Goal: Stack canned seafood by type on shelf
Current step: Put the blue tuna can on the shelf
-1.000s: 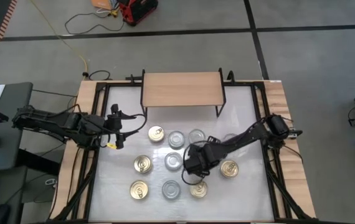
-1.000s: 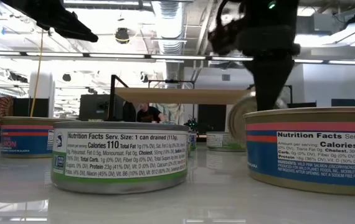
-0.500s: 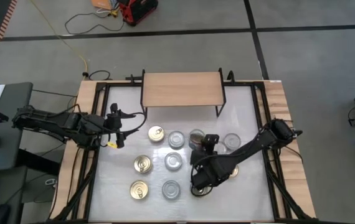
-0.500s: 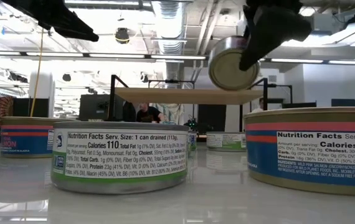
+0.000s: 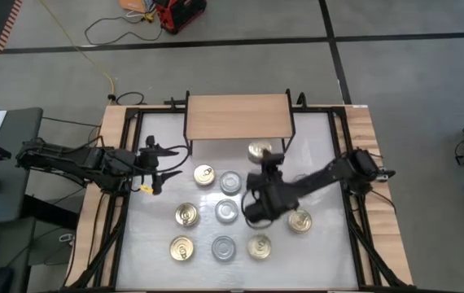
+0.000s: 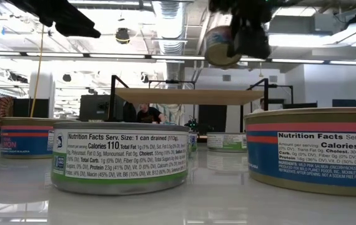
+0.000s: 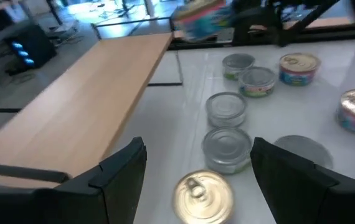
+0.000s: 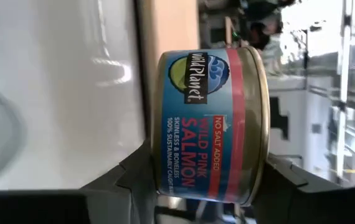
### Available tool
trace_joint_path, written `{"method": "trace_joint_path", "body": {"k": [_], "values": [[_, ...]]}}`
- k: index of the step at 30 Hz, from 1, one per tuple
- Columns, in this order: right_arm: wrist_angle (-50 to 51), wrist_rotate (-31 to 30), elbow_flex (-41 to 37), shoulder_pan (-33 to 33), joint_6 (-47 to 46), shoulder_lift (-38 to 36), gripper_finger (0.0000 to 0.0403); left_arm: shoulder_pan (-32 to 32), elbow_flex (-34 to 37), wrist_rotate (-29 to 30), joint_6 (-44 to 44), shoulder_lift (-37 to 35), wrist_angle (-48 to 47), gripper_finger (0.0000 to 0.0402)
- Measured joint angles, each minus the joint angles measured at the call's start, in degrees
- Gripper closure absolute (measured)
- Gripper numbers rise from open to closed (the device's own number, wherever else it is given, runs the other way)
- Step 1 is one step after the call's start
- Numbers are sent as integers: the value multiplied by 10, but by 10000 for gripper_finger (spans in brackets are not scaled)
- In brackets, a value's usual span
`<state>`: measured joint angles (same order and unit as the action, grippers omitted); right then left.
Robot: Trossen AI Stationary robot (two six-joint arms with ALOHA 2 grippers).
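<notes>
The shelf [image 5: 236, 116], a light-wood board on black legs, stands at the table's far edge. Several tins of canned seafood, gold-topped [image 5: 186, 215] and silver-topped [image 5: 226, 211], stand on the white tabletop in front of it. My right gripper [image 5: 263, 159] is shut on a gold-topped salmon tin [image 5: 258, 150], just before the shelf's right half and higher than its board [image 6: 184, 95]. The tin [image 8: 212, 124] has a blue label with a red band. My left gripper [image 5: 157, 165] hovers open over the table's left side, with nothing between its fingers [image 7: 124, 180]. My right gripper pinches the salmon tin across its height, one finger on the gold lid [image 8: 260, 171] and the other under the base [image 8: 160, 171], at the rim nearest the wrist. The fingers reach roughly level from the table's near side. The tin [image 6: 222, 45] hangs clear, lid up, slightly tilted.
Two rows of tins lie near my left gripper, a gold one [image 7: 202, 196] closest and silver ones [image 7: 226, 146] beyond. The shelf's black legs [image 5: 287, 142] stand close to the held tin. Wooden rails [image 5: 369, 163] border the table. A person [image 6: 148, 114] shows far behind the shelf.
My right gripper has risen from among the tins at the table's middle and gone toward the shelf, carrying the salmon tin. Its wrist has rolled and tipped from pointing down to nearly level, turning the tin from standing on edge to lid up.
</notes>
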<state>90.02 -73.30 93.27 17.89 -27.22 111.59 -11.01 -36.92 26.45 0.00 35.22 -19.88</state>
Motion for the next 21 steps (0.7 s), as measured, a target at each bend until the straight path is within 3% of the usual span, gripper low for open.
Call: {"method": "trace_joint_path", "body": {"k": [13,21], "values": [[-5,-61,-29,-162,54,-41,184,0,0,-20,-27,0,1,124],[-89,-35,-29,-179,158,-42,184,0,0,-20,-27,0,0,124]]}}
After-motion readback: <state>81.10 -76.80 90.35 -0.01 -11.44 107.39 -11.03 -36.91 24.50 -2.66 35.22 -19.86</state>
